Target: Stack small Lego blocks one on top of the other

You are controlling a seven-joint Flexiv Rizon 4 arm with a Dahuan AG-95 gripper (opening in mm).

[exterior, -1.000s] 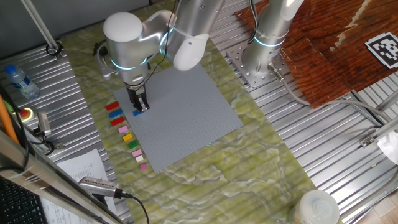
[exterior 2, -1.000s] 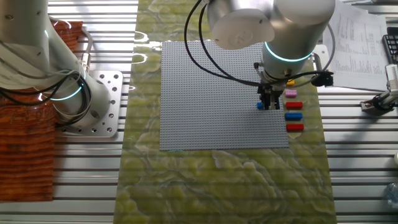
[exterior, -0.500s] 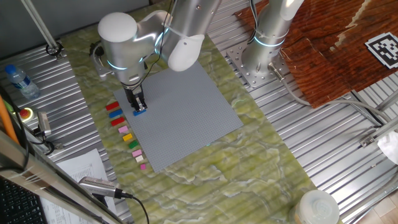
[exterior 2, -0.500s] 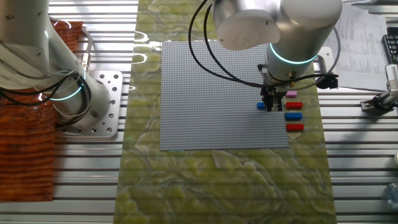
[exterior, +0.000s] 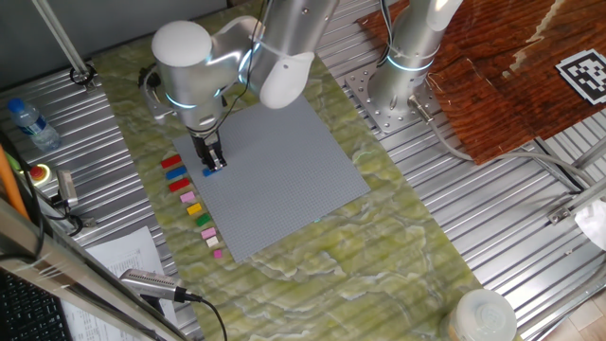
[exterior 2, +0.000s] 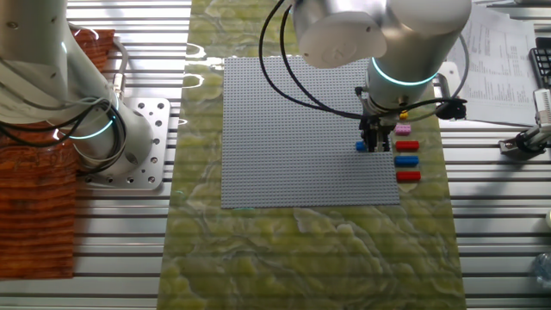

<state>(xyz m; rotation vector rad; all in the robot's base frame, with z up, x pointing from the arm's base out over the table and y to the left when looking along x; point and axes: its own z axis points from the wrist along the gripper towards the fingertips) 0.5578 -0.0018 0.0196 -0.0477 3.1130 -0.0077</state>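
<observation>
A small blue Lego block (exterior: 209, 171) sits on the grey baseplate (exterior: 284, 170) near its left edge. My gripper (exterior: 212, 162) stands upright right over the block, fingertips down at it and close together around one end. In the other fixed view the block's free end (exterior 2: 360, 146) sticks out left of the gripper (exterior 2: 374, 143). Beside the plate lies a row of loose blocks: red (exterior: 171, 162), blue (exterior: 175, 174), red (exterior: 180, 186), pink, yellow (exterior: 188, 197), green (exterior: 194, 208), pink, white and pink. In the other fixed view the row shows pink (exterior 2: 402, 130), red (exterior 2: 406, 145), blue (exterior 2: 406, 160), red (exterior 2: 409, 176).
A second arm's base (exterior: 402, 85) stands on a metal plate behind the baseplate. A water bottle (exterior: 28, 123), a red button (exterior: 39, 172), papers (exterior: 123, 256) and a microphone (exterior: 151, 282) lie to the left. A white lidded tub (exterior: 483, 317) is at the front.
The arm's upper body swung slightly left and back again. The fingertips shifted a few pixels with it. The blue block stayed where it was on the baseplate.
</observation>
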